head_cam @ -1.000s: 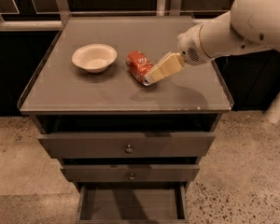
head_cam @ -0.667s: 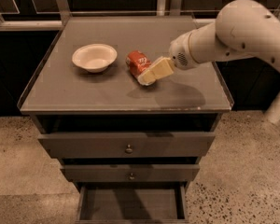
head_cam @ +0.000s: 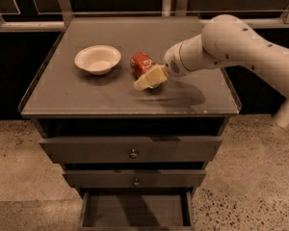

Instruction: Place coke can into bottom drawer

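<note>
The red coke can (head_cam: 140,63) lies on the cabinet top (head_cam: 86,97), just right of the white bowl. My gripper (head_cam: 150,78) reaches in from the right on the white arm (head_cam: 221,47). It sits low against the can's front right side and hides part of it. The bottom drawer (head_cam: 135,210) is pulled open at the foot of the cabinet, a shallow dark tray, and nothing shows in the visible part of it.
A white bowl (head_cam: 97,59) stands on the left of the top. Two wider drawers with round knobs (head_cam: 133,153) are shut above the open one. Railings run behind the cabinet. A speckled floor lies around it.
The arm has swung left and forward. The gripper has moved left and lower, from the can's right side to its front right.
</note>
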Controlling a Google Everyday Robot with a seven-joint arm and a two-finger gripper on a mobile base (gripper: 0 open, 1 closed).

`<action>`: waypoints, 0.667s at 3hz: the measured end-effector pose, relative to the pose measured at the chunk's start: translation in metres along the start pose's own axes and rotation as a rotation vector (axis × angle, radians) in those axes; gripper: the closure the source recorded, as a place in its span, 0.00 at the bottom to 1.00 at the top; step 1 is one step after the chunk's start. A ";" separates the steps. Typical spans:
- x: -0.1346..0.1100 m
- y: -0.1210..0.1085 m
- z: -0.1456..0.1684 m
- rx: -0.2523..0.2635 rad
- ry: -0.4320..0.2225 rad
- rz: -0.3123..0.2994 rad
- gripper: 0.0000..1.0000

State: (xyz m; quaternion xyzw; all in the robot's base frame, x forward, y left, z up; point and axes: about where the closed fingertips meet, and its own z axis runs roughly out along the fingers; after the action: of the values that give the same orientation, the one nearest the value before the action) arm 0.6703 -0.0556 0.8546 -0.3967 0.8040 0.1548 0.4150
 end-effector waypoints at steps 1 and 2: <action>-0.004 0.002 0.019 0.000 0.003 -0.012 0.00; -0.004 0.003 0.020 0.000 0.003 -0.013 0.18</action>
State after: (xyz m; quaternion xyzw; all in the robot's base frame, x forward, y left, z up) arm 0.6806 -0.0402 0.8458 -0.4022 0.8020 0.1517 0.4147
